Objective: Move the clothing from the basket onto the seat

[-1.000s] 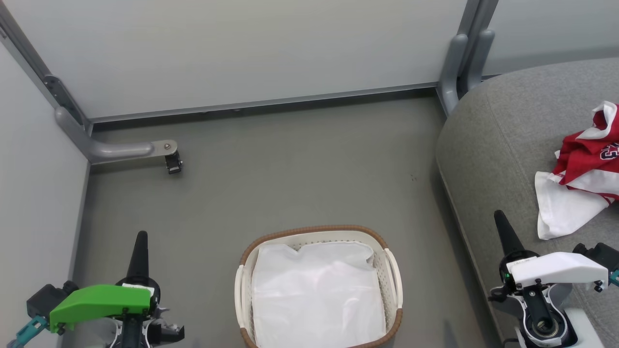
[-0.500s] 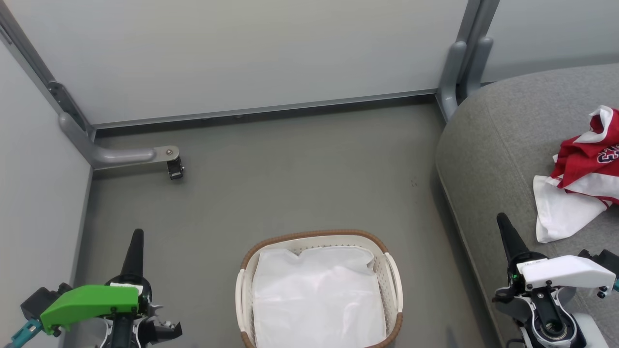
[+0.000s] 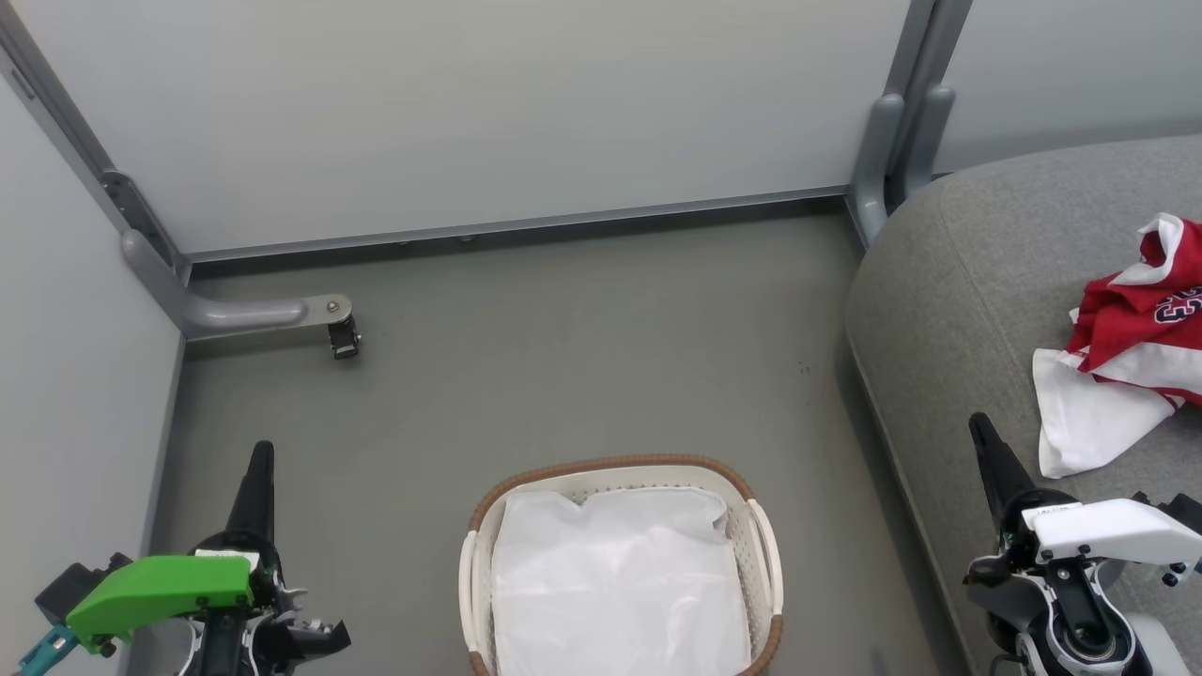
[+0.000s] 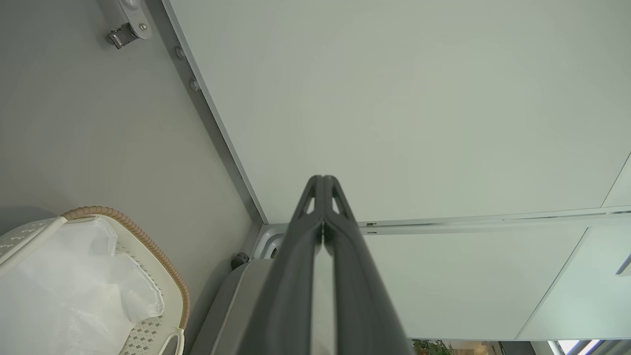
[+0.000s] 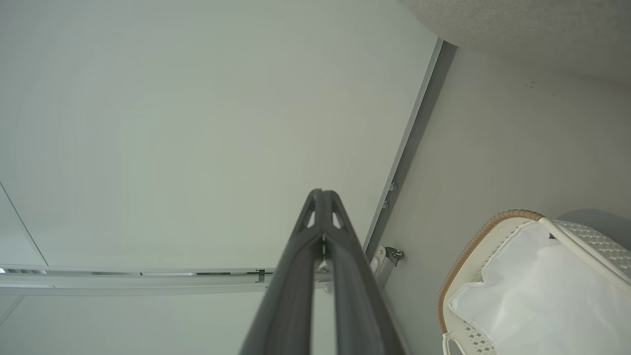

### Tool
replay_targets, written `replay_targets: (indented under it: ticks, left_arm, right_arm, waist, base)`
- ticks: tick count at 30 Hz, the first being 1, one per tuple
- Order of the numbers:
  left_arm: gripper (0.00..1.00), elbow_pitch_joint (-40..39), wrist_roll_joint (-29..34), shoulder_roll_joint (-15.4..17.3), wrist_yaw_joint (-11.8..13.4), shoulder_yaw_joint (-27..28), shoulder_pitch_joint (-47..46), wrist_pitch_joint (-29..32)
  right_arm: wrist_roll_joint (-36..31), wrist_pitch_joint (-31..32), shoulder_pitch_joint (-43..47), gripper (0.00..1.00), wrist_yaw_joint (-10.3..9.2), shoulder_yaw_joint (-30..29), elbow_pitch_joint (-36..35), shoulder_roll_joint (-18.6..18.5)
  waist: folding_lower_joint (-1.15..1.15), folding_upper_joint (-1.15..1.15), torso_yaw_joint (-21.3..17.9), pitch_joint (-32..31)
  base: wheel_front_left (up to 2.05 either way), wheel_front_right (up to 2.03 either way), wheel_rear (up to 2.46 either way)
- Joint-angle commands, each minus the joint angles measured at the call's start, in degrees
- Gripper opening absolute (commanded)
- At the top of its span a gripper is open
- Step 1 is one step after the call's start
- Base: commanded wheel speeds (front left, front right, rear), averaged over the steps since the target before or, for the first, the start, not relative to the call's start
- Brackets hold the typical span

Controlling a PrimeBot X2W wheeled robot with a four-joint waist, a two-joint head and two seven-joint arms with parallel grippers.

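The red and white clothing (image 3: 1132,343) lies crumpled on the grey seat (image 3: 948,282) at the right edge of the head view. On the floor at the bottom middle stands the white basket (image 3: 615,467) with a brown rim, holding a plain white liner cloth (image 3: 615,582). My left gripper (image 3: 261,453) is shut and empty, low at the left of the basket. Over the seat's front edge, my right gripper (image 3: 978,424) is also shut and empty, just left of the clothing. Both wrist views show the fingers pressed together, left gripper (image 4: 323,180) and right gripper (image 5: 321,193), with the basket (image 4: 148,246) (image 5: 473,244) off to the side.
Pale partition walls (image 3: 470,103) close the space at the back and left. A grey bracket with a small black caster (image 3: 340,336) juts out from the left wall. A grey post (image 3: 887,141) stands by the seat's back corner. Bare grey floor (image 3: 582,338) lies beyond the basket.
The whole head view has shifted: walls, basket and seat sit lower in the picture, so the camera has moved. Both grippers stay shut and move and turn slightly.
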Motion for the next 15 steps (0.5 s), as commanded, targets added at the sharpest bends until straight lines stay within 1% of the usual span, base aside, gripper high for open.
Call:
replay_targets:
  ticks: [1, 15]
  left_arm:
    - [0.0, -0.5, -1.2, 0.5, -0.3, 0.5, -0.4, 0.5]
    - [0.0, -0.9, -6.1, 0.4, -0.5, 1.4, -0.4, 2.0]
  right_arm:
    - [1.2, 0.5, 0.9, 0.0, -0.01, -0.3, -0.5, -0.3]
    - [6.6, 2.0, 1.3, 0.0, -0.02, -1.1, -1.0, -0.3]
  waist:
    - [0.0, 0.0, 0.0, -0.1]
    - [0.0, 0.0, 0.1, -1.2]
  base:
    - [0.0, 0.0, 0.0]
    - [0.0, 0.0, 0.0]
